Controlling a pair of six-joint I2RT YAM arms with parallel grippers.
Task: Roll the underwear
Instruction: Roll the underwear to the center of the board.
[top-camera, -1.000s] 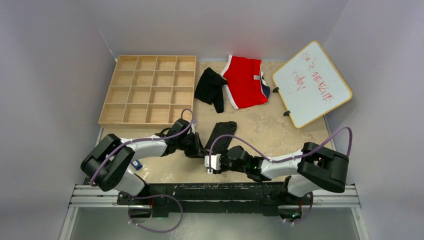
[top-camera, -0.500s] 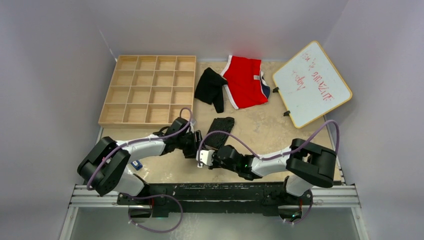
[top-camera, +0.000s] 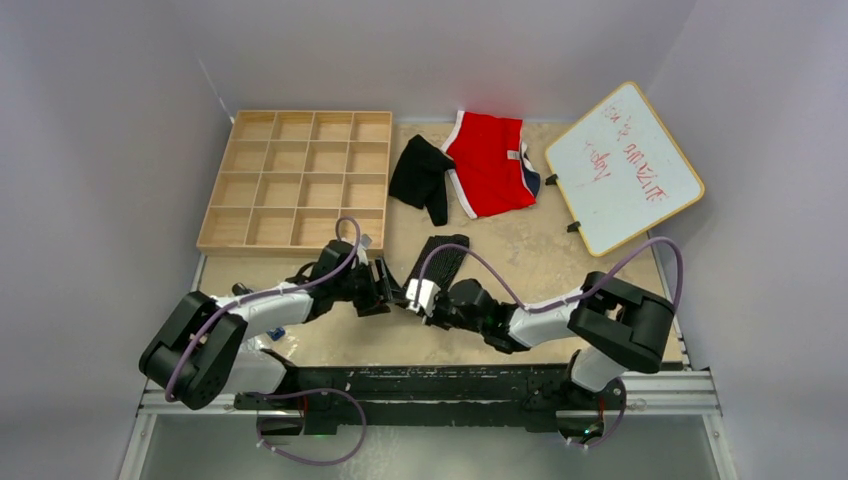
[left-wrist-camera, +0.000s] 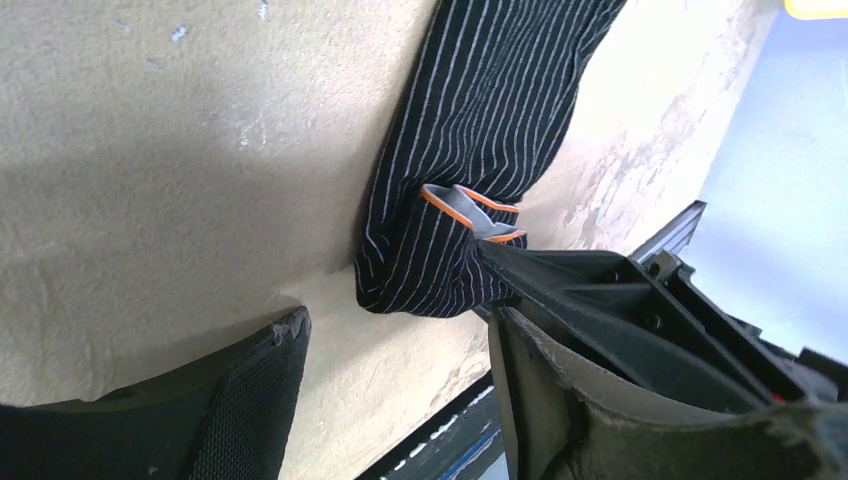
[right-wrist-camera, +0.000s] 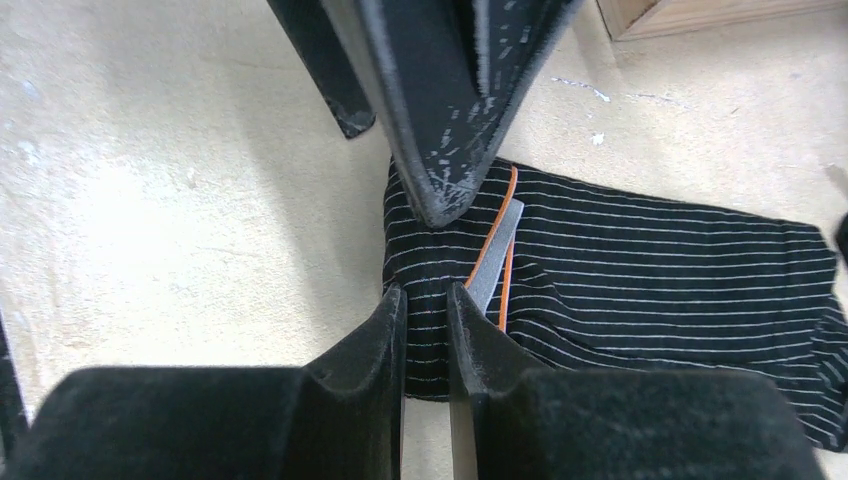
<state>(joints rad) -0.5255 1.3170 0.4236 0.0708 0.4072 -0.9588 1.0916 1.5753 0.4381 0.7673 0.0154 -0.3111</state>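
**Grip on the near end, roll hardly begun**

Striped underwear (top-camera: 441, 262) lies flat on the table. It is close to the near edge, about halfway along it, and its long side points at the far edge. The right gripper (right-wrist-camera: 425, 296) is squeezed onto the near end of it. Stripes show in the thin gap between its fingers (right-wrist-camera: 385, 330). A small grey and orange tag (right-wrist-camera: 497, 262) sits just beside that spot. The left gripper (left-wrist-camera: 395, 325) has its fingers spread apart and holds nothing. It hangs by the same end, just beside the right one.

The black underwear (top-camera: 420, 178) lies crumpled by the far edge, touching the red briefs (top-camera: 490, 165). A tray (top-camera: 300, 180) sits in the far left corner and a board (top-camera: 625, 165) in the far right corner.

I think this is the very start of rolling the striped pair. The near end looks a bit bunched, but I see no real roll yet.

Next, the pinched end needs to be turned over and pushed toward the far edge. The cloth is soft and thin, so it could slip out or go crooked. The left gripper should likely grab the same end too, so both sides turn together. The black pair comes after.
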